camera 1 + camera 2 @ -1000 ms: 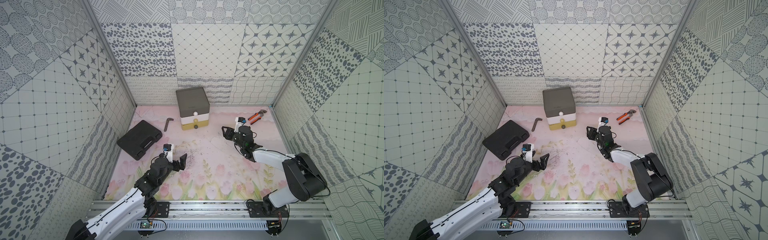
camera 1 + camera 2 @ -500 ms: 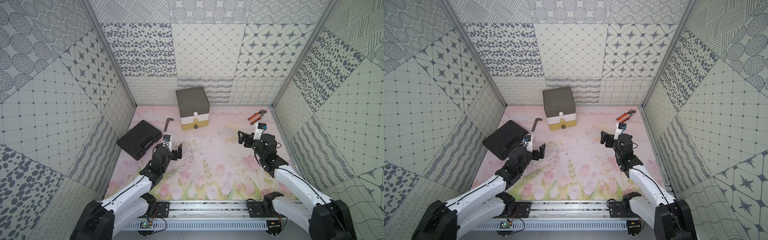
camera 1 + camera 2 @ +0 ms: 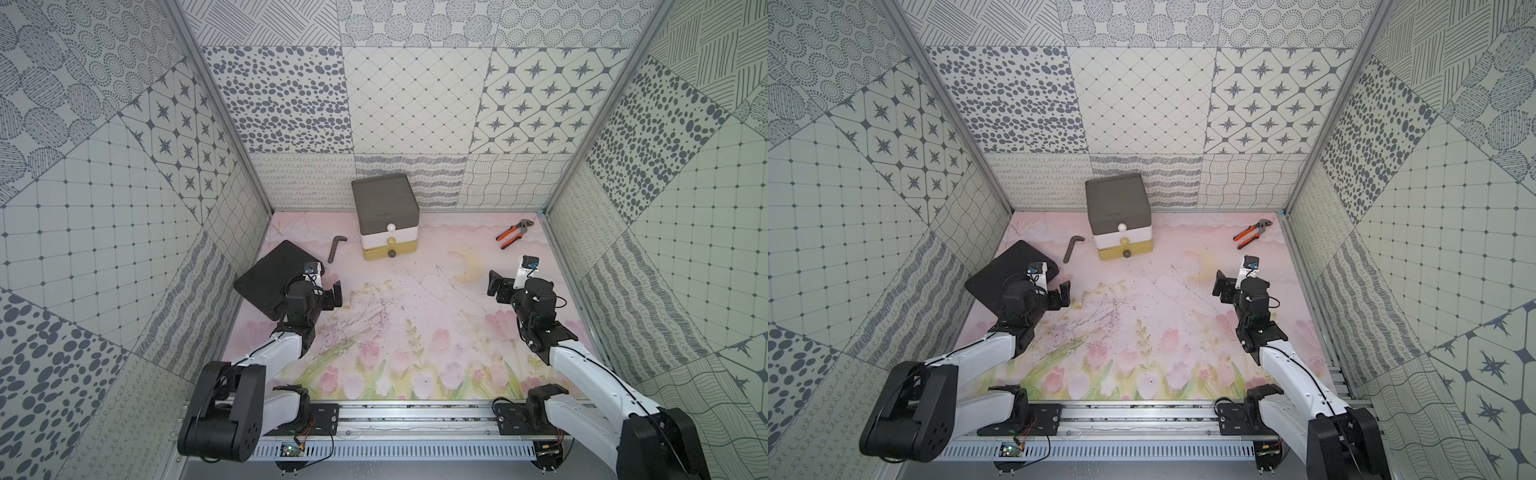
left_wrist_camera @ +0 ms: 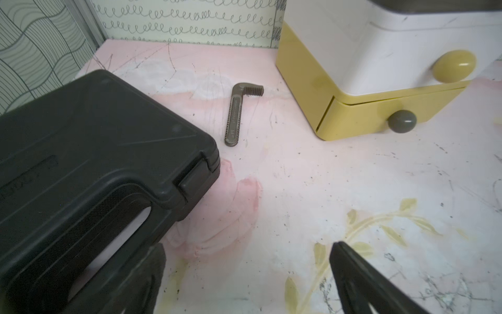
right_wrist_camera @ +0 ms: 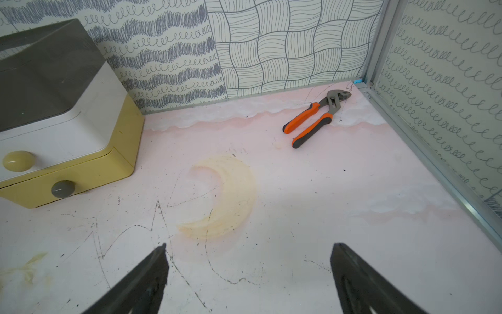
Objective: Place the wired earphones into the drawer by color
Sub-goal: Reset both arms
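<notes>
No wired earphones show in any view. The drawer point(image 3: 386, 220) point(image 3: 1119, 220) stands at the back middle, with grey, white and mustard-yellow tiers and all three pushed in. Both wrist views show its lower tiers and ball knobs point(image 4: 380, 81) point(image 5: 54, 108). My left gripper point(image 3: 332, 297) point(image 3: 1061, 295) point(image 4: 248, 250) hangs open over the floral mat, beside the black case, with nothing between its fingers. On the right side of the mat my right gripper point(image 3: 496, 286) point(image 3: 1223, 284) point(image 5: 248, 250) is open and empty too.
A flat black case point(image 3: 270, 282) point(image 4: 81, 163) lies at the left wall. A bent metal wrench piece point(image 3: 336, 248) point(image 4: 236, 117) lies between the case and the drawer. Orange-handled pliers point(image 3: 513, 233) point(image 5: 315, 119) lie in the back right corner.
The right arm has drawn back from the middle toward the right wall. The left gripper has shifted left, closer to the black case.
</notes>
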Robot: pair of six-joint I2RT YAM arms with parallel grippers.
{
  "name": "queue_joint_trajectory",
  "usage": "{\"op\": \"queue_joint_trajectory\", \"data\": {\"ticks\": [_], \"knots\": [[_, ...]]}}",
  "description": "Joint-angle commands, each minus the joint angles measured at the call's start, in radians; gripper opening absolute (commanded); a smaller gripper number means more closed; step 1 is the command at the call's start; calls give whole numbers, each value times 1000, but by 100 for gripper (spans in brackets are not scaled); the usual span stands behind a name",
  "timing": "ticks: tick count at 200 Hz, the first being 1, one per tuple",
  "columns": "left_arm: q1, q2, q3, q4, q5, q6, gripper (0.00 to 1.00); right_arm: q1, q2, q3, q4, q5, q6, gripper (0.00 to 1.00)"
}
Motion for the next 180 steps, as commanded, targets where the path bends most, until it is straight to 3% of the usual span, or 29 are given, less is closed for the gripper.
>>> {"op": "queue_joint_trajectory", "data": {"ticks": [1, 38, 47, 56, 67, 77, 111, 141, 173, 180], "knots": [[47, 132, 10, 231, 184, -16, 99, -48, 23, 8, 84, -8, 20, 97], [48, 295, 26, 362, 186, 0, 99, -124, 89, 10, 132, -119, 15, 97], [46, 265, 51, 255, 181, -6, 99, -140, 113, 17, 136, -142, 14, 97], [41, 290, 39, 335, 167, 4, 99, -153, 143, 16, 165, -163, 1, 97], [39, 269, 56, 255, 162, -3, 99, -165, 175, 10, 216, -171, -6, 97], [32, 288, 45, 314, 145, 8, 99, -175, 222, 3, 276, -180, -15, 97], [25, 279, 53, 278, 130, 5, 99, -191, 365, 40, 330, -201, -67, 97], [25, 279, 53, 282, 129, 5, 99, -200, 413, 16, 439, -203, -107, 97], [24, 279, 54, 279, 127, 5, 99, -199, 586, -58, 763, -205, -106, 97], [23, 278, 55, 275, 127, 4, 99, -200, 586, -48, 730, -218, -113, 97]]}}
